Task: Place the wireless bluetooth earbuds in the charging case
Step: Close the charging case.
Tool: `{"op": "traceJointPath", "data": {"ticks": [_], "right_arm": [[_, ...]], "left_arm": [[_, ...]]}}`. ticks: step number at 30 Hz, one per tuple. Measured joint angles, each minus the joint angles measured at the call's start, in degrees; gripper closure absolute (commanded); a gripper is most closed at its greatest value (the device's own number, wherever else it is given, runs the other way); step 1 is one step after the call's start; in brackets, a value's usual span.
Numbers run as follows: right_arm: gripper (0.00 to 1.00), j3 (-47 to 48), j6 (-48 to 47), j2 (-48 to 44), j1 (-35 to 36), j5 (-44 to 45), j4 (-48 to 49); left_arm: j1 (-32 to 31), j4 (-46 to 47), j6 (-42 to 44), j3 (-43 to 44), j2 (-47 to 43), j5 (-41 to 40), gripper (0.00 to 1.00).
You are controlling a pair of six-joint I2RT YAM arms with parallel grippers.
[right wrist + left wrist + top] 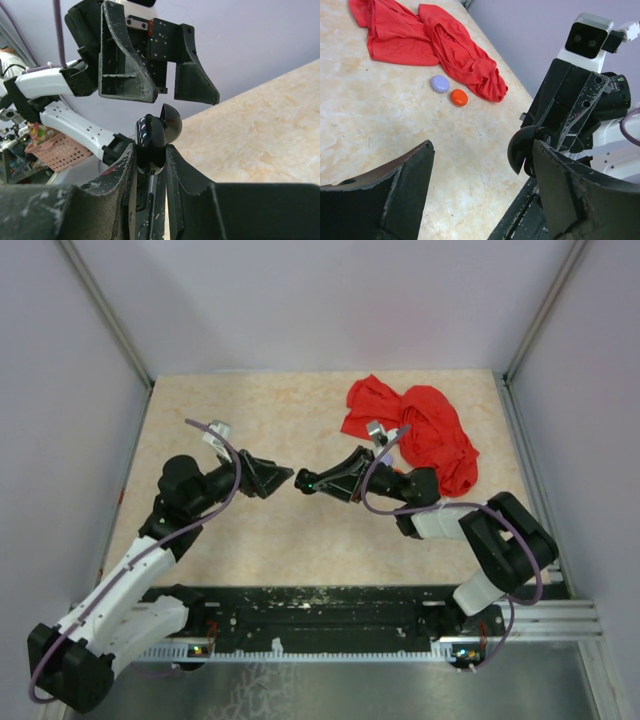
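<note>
While the right gripper [150, 156] pinches the open-lidded case [151, 139] in a narrow grip, the left gripper [482, 150] gapes wide just beside it, empty. I can't spot the earbuds anywhere. The smart play is a firm pinch with the case mouth facing left, well off the red cloth [420, 40].

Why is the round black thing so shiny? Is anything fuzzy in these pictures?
Right wrist view: the charging case, pinched in the right claw, is glossy and mirrors the light as white streaks; the basket behind is fuzzy. Left wrist view: the left claw looms big and dark, the lavender disc looks crisp. Top view: even light, faint shadows.
</note>
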Motion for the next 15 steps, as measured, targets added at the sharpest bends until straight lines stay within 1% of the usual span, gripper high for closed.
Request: {"op": "traceJointPath", "data": {"ticks": [3,5,11,15], "right_arm": [[1.0,0.0,0.3,0.0,0.0,-0.4,0.3],[1.0,0.1,0.6,0.0,0.0,-0.7,0.6],[1.0,1.3,2.0,1.8,0.0,-1.6,1.2],[1.0,1.5,2.6,2.4,0.0,-1.7,1.2]], "left_arm": [[1.6,2.0,-2.0,-1.3,0.2,3.6,0.08],[1.9,4.0,-3.7,-1.7,0.8,6.5,0.08],[1.9,14.4,-10.2,-3.2,3.8,16.1,0.09],[1.9,19.8,-13.6,-3.9,5.6,20.7,0.09]]}}
